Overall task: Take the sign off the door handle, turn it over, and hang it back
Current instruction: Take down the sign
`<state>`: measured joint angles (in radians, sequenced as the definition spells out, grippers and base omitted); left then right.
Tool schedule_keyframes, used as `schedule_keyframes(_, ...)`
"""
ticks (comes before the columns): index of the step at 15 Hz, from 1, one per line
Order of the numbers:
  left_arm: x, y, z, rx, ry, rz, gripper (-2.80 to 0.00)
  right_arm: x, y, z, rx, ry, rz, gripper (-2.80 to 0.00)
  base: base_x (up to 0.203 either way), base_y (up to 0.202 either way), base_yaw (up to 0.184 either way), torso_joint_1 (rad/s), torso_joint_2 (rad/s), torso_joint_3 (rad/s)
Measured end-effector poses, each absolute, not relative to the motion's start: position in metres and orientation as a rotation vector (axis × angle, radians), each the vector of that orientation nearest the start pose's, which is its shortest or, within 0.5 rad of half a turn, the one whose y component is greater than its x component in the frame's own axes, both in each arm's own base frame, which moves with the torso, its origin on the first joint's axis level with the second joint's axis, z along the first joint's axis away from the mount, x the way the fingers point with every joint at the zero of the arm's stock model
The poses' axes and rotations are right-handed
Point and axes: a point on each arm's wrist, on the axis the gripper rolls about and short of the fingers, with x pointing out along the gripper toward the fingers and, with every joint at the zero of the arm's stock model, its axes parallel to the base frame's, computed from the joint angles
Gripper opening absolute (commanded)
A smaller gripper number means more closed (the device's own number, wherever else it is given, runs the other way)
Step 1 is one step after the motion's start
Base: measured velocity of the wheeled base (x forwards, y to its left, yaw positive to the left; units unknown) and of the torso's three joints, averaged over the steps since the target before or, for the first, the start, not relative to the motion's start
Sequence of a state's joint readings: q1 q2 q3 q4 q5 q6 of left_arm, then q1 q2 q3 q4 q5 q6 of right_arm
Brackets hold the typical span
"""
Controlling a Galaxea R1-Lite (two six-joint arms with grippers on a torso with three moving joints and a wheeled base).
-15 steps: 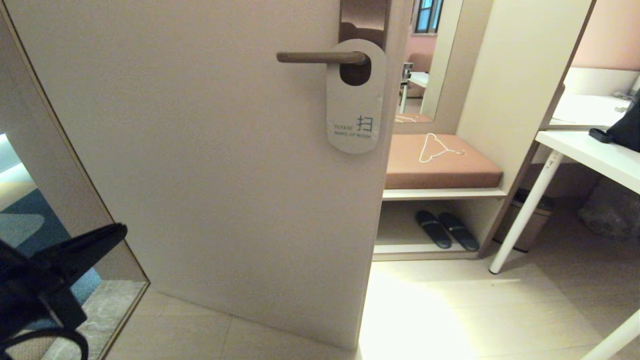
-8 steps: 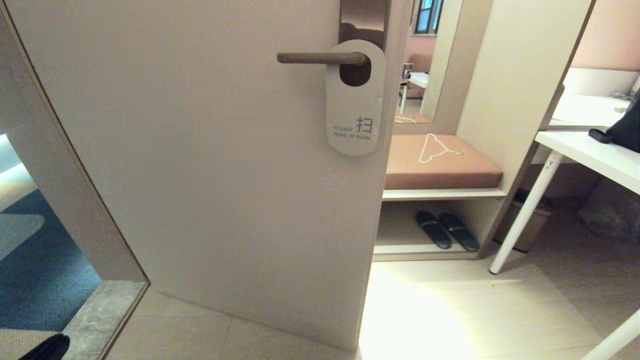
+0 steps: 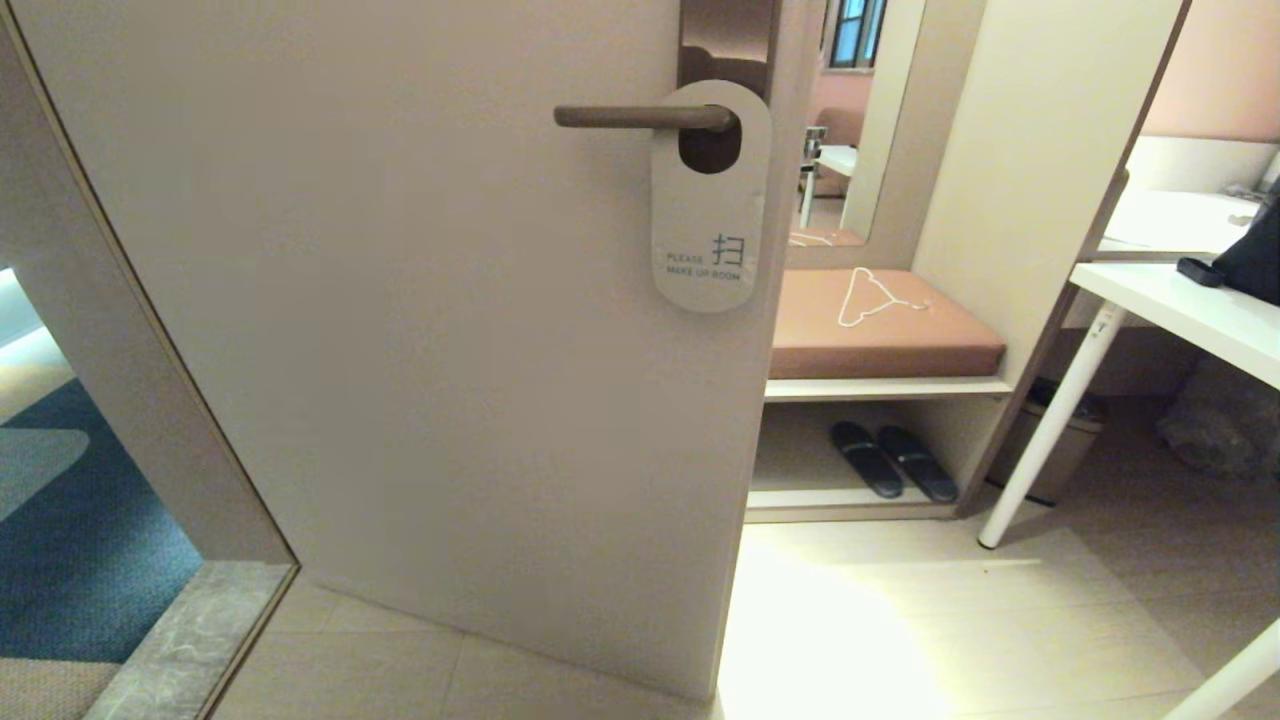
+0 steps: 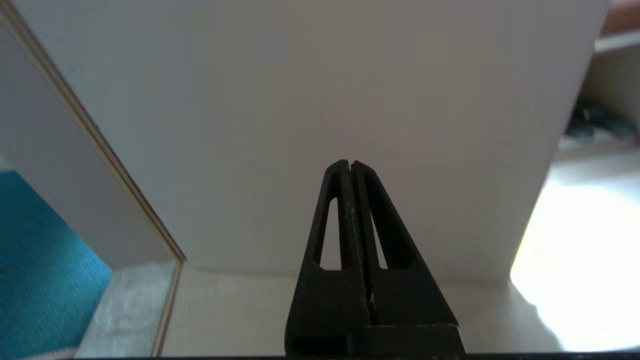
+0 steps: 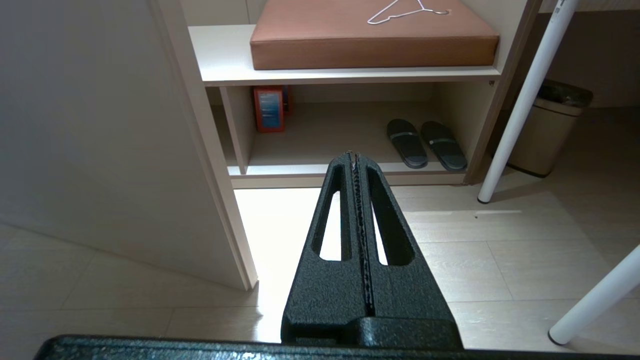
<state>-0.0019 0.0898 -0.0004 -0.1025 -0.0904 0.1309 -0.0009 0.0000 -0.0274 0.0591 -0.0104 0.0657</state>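
We see the sign (image 3: 710,215) hanging on the door handle (image 3: 640,117), the lever bar passing through its oval hole so that the card rests flat against the pale door (image 3: 420,320) close to the door's edge. Its off-white face is turned toward us, printed "PLEASE MAKE UP ROOM" beneath a Chinese character, and the bronze backplate (image 3: 728,40) rises above it. Neither arm shows in the head view. From the left wrist camera we find the left gripper (image 4: 351,165) with its jaws pressed together and holding nothing, pointed at the plain lower face of the door, low near the floor and well apart from the sign. The right gripper (image 5: 355,156) likewise has its jaws together and empty, aimed toward the open shelf unit beside the door. On that unit a brown cushion (image 3: 880,330) carries a white wire hanger (image 3: 872,296), and a pair of dark slippers (image 3: 893,460) lies on the shelf below; the right wrist camera also picks out an orange item (image 5: 269,108) standing at the back of that shelf. To the right stands a white table (image 3: 1190,305) with a black object (image 3: 1262,255) on it, and a small bin (image 3: 1062,440) behind its leg.
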Motion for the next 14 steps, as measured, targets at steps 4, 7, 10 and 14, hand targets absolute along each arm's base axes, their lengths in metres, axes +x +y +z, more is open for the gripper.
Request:
schedule_keyframes(4, -0.022, 0.000, 0.080, 0.126, -0.021, -0.006, -2.80, -0.025, 0.000, 0.077, 0.066, 0.032, -0.012, -2.80, 0.000, 0.000, 0.000, 0.000, 0.00, 0.000)
schedule_keyframes(7, -0.023, 0.000, 0.075, 0.127, 0.010, -0.017, -2.80, -0.025, 0.000, 0.077, 0.066, 0.032, -0.013, -2.80, 0.000, 0.000, 0.000, 0.000, 0.00, 0.000)
schedule_keyframes(10, -0.023, 0.000, 0.074, 0.138, 0.012, -0.021, -2.80, -0.025, 0.000, 0.077, 0.065, 0.032, -0.013, -2.80, 0.000, 0.000, 0.000, 0.000, 0.00, 0.000)
schedule_keyframes(14, -0.023, 0.000, 0.074, 0.092, 0.012, -0.011, -2.80, -0.025, 0.000, 0.077, 0.065, 0.032, -0.013, -2.80, 0.000, 0.000, 0.000, 0.000, 0.00, 0.000)
